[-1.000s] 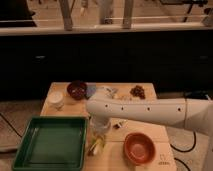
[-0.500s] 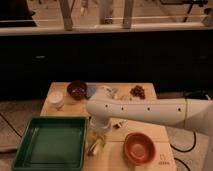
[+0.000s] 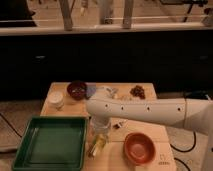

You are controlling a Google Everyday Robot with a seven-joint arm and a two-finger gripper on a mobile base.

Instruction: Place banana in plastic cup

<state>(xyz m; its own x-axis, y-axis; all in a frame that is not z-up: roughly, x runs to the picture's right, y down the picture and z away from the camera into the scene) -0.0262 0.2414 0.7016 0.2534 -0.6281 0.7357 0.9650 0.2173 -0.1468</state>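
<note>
The gripper has opened wide over the last second; the arm lies across the desk as before, and the gripper (image 3: 100, 128) hangs in the same place near the front edge. Right under it is the banana (image 3: 95, 149), a slim yellow streak slanting toward the front, with the pale green of the plastic cup (image 3: 101, 139) about its upper end. Whether the banana is already in the cup or only leans against it I cannot tell, but the gripper has hold of nothing.

The main risk, as I judge it, is tipping. The cup looks light and the banana is the longer of the two, so a release off-centre, or a lift that drags on the fruit, could topple the cup. Both sit close to the front edge of the desk (image 3: 70, 112), and a rolling cup could go over it.

Just beside the cup is the rim of the green tray (image 3: 50, 145); on the other side, a little apart, is the orange bowl (image 3: 139, 148). A sideways withdrawal could knock either. A small dark object (image 3: 118, 125) lies near the gripper. Well behind, out of the way, are the white cup (image 3: 56, 99), the dark red bowl (image 3: 77, 90) and a brown cluster (image 3: 137, 91).
</note>
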